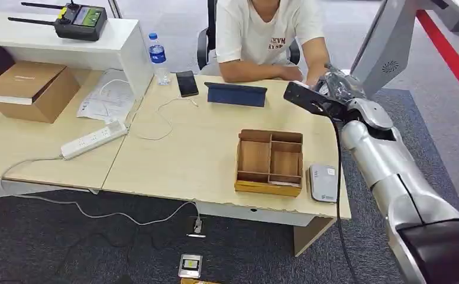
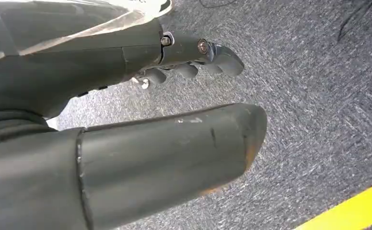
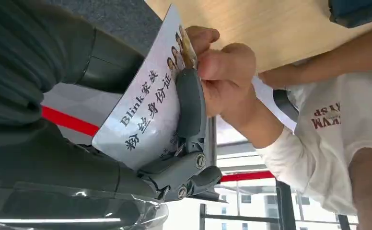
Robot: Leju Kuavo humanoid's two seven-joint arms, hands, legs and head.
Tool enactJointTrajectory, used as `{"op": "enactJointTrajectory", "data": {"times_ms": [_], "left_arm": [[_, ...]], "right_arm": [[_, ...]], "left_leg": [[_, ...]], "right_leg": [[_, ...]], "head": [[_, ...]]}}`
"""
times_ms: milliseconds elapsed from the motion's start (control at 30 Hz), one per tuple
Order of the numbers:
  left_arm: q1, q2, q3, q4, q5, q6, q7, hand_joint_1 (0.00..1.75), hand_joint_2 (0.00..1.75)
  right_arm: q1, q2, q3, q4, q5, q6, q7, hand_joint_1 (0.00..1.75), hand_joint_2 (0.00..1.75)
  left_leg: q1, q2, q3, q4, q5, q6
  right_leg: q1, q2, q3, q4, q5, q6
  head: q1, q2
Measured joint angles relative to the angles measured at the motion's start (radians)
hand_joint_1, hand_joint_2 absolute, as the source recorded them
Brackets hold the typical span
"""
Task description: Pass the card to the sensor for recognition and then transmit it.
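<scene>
My right hand [image 1: 346,93] is raised over the table's far right corner and holds the card [image 1: 306,97]. The right wrist view shows the card [image 3: 145,110] as white with printed text, clamped between my thumb and a dark finger [image 3: 190,108]. A seated person's hand [image 3: 222,76] pinches the card's far end. The white card sensor [image 1: 323,182] lies on the table near its front right edge, below my hand. My left hand [image 2: 189,67] hangs over grey carpet, holding nothing, thumb apart from the fingers.
A wooden compartment box [image 1: 270,161] stands left of the sensor. A dark tablet case [image 1: 236,94], a phone [image 1: 186,83], a water bottle [image 1: 157,57], a power strip [image 1: 93,139] and a cardboard box [image 1: 31,90] lie farther left. The person [image 1: 265,35] sits behind the table [image 1: 180,160].
</scene>
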Motion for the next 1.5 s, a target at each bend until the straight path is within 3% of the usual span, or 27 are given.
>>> {"op": "enactJointTrajectory", "data": {"times_ms": [167, 200, 233, 467, 500, 800, 967, 1000, 1133, 1233, 1333, 1500], "left_arm": [[0.0, 0.0, -0.004, 0.0, -0.001, -0.005, 0.0, 0.0, 0.0], [0.0, 0.0, -0.006, 0.0, -0.001, -0.005, 0.0, 0.0, 0.0], [0.0, 0.0, -0.007, 0.0, -0.001, -0.005, 0.0, 0.0, 0.0], [0.0, 0.0, -0.01, 0.0, 0.003, -0.004, 0.0, 0.0, 0.0], [0.0, 0.0, -0.01, 0.0, 0.005, -0.003, 0.0, 0.0, 0.0], [0.006, 0.003, -0.01, 0.0, 0.022, 0.007, 0.0, 0.0, 0.0], [0.007, 0.003, -0.009, 0.0, 0.034, 0.014, 0.011, 0.0, 0.0], [0.007, 0.003, -0.009, 0.0, 0.038, 0.015, 0.014, 0.0, 0.0], [0.007, 0.003, -0.009, 0.0, 0.056, 0.015, 0.027, 0.0, 0.0], [0.008, 0.003, -0.008, 0.0, 0.068, 0.015, 0.035, 0.0, 0.0], [0.008, 0.003, -0.007, 0.0, 0.073, 0.016, 0.044, 0.0, 0.0], [0.01, 0.003, -0.006, 0.0, 0.08, 0.027, 0.052, 0.0, 0.0]], "right_arm": [[-0.009, 0.006, 0.009, 0.02, 0.0, 0.0, 0.002, 1.75, 1.75], [-0.01, 0.007, 0.01, 0.022, 0.0, 0.0, 0.002, 1.55, 1.75], [-0.012, 0.008, 0.011, 0.026, 0.0, 0.0, 0.002, 0.0, 1.75], [-0.017, 0.017, 0.016, 0.045, -0.001, -0.031, -0.001, 0.0, 1.75], [-0.018, 0.019, 0.017, 0.048, -0.002, -0.036, -0.002, 0.0, 0.0], [-0.019, 0.048, 0.02, 0.061, -0.025, -0.071, -0.023, 0.0, 0.0], [-0.022, 0.051, 0.0, 0.063, -0.157, -0.062, -0.068, 0.0, 0.0], [-0.023, 0.052, -0.011, 0.063, -0.2, -0.037, -0.079, 0.0, 1.75], [-0.016, 0.057, -0.067, 0.051, -0.382, 0.102, -0.115, 0.0, 1.75], [0.016, 0.058, -0.105, 0.006, -0.538, 0.226, -0.103, 0.0, 1.75], [0.082, 0.052, -0.125, -0.082, -0.727, 0.272, -0.03, 0.0, 1.75], [0.257, 0.004, -0.128, -0.31, -0.983, 0.266, 0.105, 0.0, 1.75]], "left_leg": [[0.0, 0.0, 0.0, 0.0, 0.0, 0.0], [0.0, 0.0, 0.0, 0.0, 0.0, 0.0], [0.0, 0.0, 0.0, 0.0, 0.0, 0.0], [0.0, 0.0, 0.0, 0.0, 0.0, 0.0], [0.0, 0.0, 0.0, 0.0, 0.0, 0.0], [0.0, 0.0, 0.0, 0.0, 0.0, 0.0], [0.0, 0.0, 0.0, 0.0, 0.0, 0.0], [0.0, 0.0, 0.0, 0.0, 0.0, 0.0], [0.0, 0.0, 0.0, 0.0, 0.0, 0.0], [0.0, 0.0, 0.001, 0.0, 0.0, 0.0], [0.0, 0.0, 0.001, 0.0, 0.0, 0.0], [0.0, 0.0, 0.001, 0.0, 0.0, 0.0]], "right_leg": [[0.0, 0.0, 0.0, 0.0, 0.0, 0.0], [0.0, 0.0, 0.0, 0.0, 0.0, 0.0], [0.0, 0.0, 0.0, 0.0, 0.0, 0.0], [0.0, 0.0, 0.0, 0.0, 0.0, 0.0], [0.0, 0.0, 0.0, 0.0, 0.0, 0.0], [0.0, 0.0, 0.0, 0.0, 0.0, 0.0], [0.0, 0.0, 0.0, 0.0, 0.0, 0.0], [0.0, 0.0, 0.0, 0.0, 0.0, 0.0], [0.0, 0.0, 0.0, 0.0, 0.0, 0.0], [0.0, 0.0, 0.0, 0.0, 0.0, 0.0], [0.0, 0.0, 0.0, 0.0, 0.0, 0.0], [0.0, 0.0, 0.001, -0.001, 0.0, 0.0]], "head": [[0.0, 0.0], [0.0, 0.0], [0.0, 0.0], [0.0, 0.0], [0.0, 0.0], [0.0, 0.0], [0.0, 0.0], [0.0, 0.0], [0.0, 0.0], [0.0, 0.0], [0.0, 0.0], [0.0, 0.0]]}}
